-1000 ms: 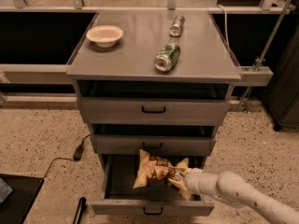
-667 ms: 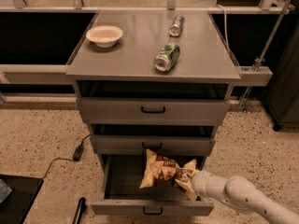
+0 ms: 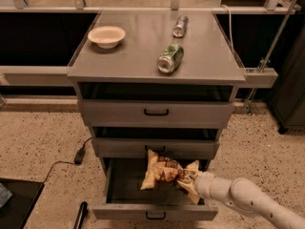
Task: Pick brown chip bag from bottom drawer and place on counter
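Observation:
The brown chip bag [image 3: 164, 172], dark brown in the middle with tan-yellow ends, hangs over the open bottom drawer [image 3: 155, 211], level with the middle drawer's front. My gripper [image 3: 187, 177] comes in from the lower right on a white arm and is shut on the bag's right end. The bag is lifted clear of the drawer floor. The counter [image 3: 138, 56] is the grey cabinet top above.
On the counter lie a green can [image 3: 170, 58] on its side, a silver can [image 3: 179, 26] behind it, and a pale bowl [image 3: 106, 35] at the left. The two upper drawers [image 3: 156, 112] are shut. A black cable and plug [image 3: 79, 155] lie on the floor at the left.
The gripper has lifted the chip bag higher out of the bottom drawer and a little to the right; the bag now overlaps the middle drawer's front.

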`<state>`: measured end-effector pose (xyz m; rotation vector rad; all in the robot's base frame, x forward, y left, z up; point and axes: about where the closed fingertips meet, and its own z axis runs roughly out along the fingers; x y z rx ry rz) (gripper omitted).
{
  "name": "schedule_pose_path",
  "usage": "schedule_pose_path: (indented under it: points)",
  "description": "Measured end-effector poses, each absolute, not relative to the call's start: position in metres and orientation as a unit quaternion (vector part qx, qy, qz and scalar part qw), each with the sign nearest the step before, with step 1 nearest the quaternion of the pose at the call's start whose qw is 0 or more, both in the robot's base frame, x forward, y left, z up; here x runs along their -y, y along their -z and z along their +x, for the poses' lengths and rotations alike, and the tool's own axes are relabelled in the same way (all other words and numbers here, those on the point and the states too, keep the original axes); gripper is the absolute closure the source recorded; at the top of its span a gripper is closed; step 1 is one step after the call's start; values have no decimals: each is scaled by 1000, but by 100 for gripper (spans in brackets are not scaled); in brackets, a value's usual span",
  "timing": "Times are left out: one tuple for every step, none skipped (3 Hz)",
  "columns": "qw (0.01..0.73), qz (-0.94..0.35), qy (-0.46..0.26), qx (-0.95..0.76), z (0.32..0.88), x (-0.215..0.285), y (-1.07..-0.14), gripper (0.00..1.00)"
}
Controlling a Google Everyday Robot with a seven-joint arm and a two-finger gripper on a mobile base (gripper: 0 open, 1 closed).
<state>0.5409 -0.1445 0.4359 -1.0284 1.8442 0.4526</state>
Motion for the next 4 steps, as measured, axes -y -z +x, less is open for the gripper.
schedule_pose_path:
  points:
    - [503,-433,-176,-727,532,140,-505,100]
    - [550,-461,-143,-682,524,143,-621,100]
    - [580,-475,-97,-655,522,153,-712,100]
    - [580,-478,-96,-653,522,150,-714,100]
